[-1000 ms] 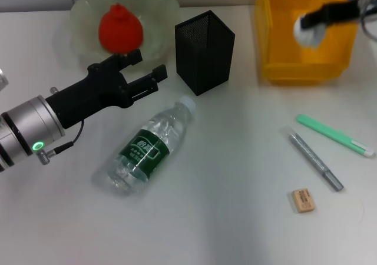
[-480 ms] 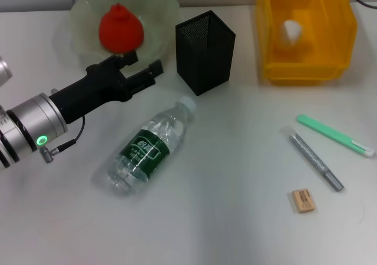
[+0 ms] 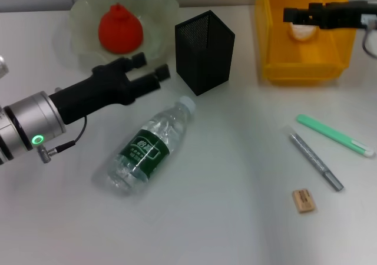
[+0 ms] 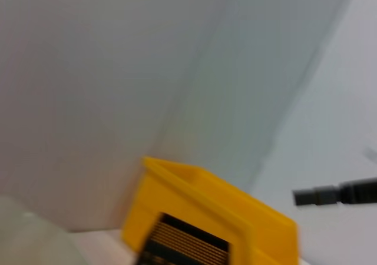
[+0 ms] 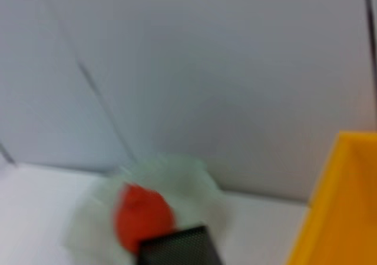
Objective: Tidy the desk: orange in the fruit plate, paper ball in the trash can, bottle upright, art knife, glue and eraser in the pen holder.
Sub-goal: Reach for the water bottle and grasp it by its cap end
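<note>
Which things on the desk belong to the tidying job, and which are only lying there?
Job: orange, fruit plate, paper ball, trash can, bottle, eraser, pen holder, grey art knife, green glue stick.

Lying about: nothing visible.

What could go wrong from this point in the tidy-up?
The bottle lies on its side with its cap close to the pen holder; standing it up could knock the holder. The left hand hovers just off the fruit plate rim and could clip it. The eraser is tiny and flat, so a grasp may slip.
</note>
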Tool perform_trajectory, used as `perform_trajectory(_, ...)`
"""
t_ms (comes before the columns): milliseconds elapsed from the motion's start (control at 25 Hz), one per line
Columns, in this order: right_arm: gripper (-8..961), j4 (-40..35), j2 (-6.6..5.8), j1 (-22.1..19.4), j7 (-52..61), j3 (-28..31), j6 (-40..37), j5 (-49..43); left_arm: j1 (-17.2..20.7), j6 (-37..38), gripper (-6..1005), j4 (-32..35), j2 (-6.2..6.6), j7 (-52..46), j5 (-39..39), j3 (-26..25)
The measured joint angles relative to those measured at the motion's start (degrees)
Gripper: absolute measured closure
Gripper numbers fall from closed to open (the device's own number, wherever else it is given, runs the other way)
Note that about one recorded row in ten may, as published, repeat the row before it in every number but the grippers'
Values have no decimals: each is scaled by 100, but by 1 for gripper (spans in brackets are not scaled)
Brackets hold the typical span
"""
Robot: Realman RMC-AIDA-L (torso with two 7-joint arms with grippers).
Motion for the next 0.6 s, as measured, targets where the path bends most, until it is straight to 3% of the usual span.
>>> perform_trajectory(200, 231, 1282, -44, -515, -2524, 184, -568, 2187, -50, 12, 214, 437, -12, -461, 774, 18)
perform_trajectory(400, 232, 2454, -51, -484, -3989, 1116, -1459, 2451, -348, -408, 214, 493, -13, -891, 947, 448)
perform_trajectory(600, 233, 3026, -42, -484, -4697, 1712, -1769, 2453, -517, -887, 214, 1007, -21, -1782, 1608, 935)
